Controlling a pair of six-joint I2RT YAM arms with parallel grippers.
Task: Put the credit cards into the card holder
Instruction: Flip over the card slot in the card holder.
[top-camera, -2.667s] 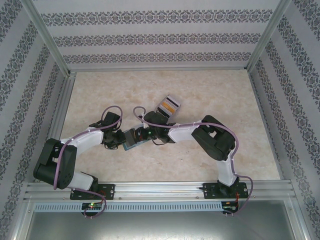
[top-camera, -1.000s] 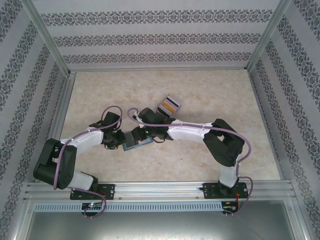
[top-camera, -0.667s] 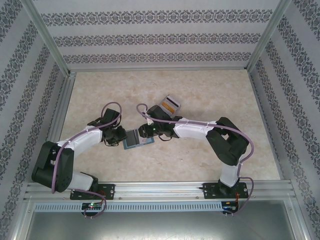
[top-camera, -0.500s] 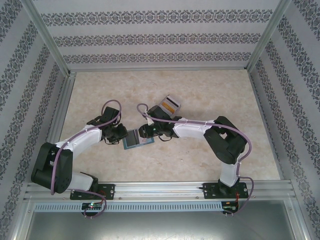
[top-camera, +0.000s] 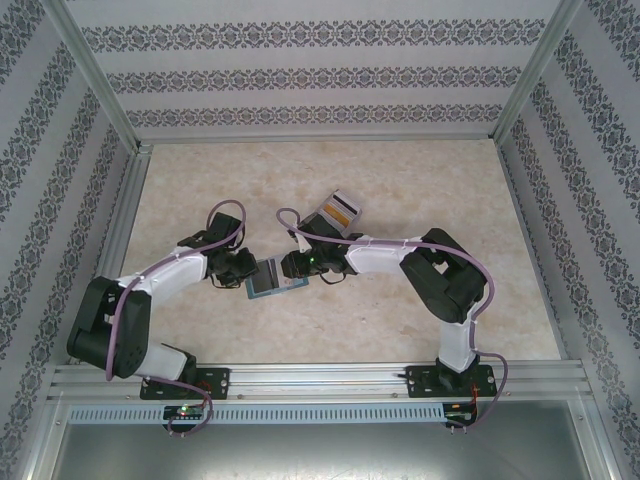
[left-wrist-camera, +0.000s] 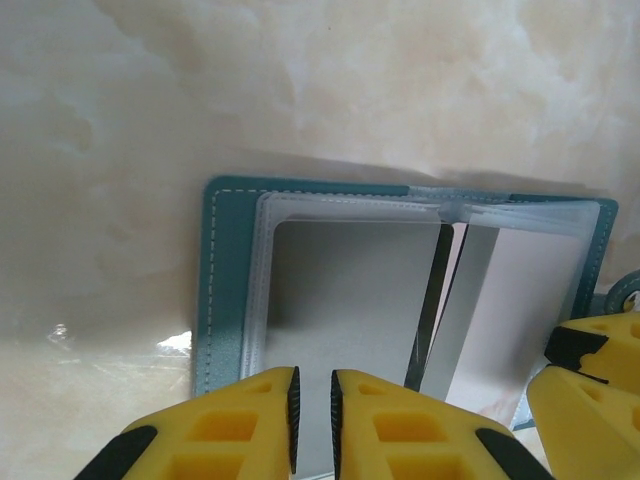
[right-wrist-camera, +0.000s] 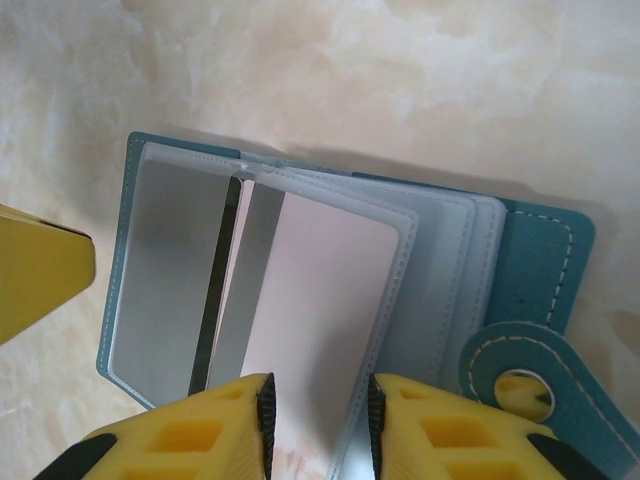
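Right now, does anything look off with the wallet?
Nothing damaged or spilled. The wallet lies open on the table, and the dark strip in the middle is just a stripe on a card in its sleeve.

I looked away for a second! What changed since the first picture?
The card holder was tilted and half hidden under the grippers. Now it lies flat and open between them, with the left gripper at its left edge and the right gripper at its right edge. The card box behind them stayed put.
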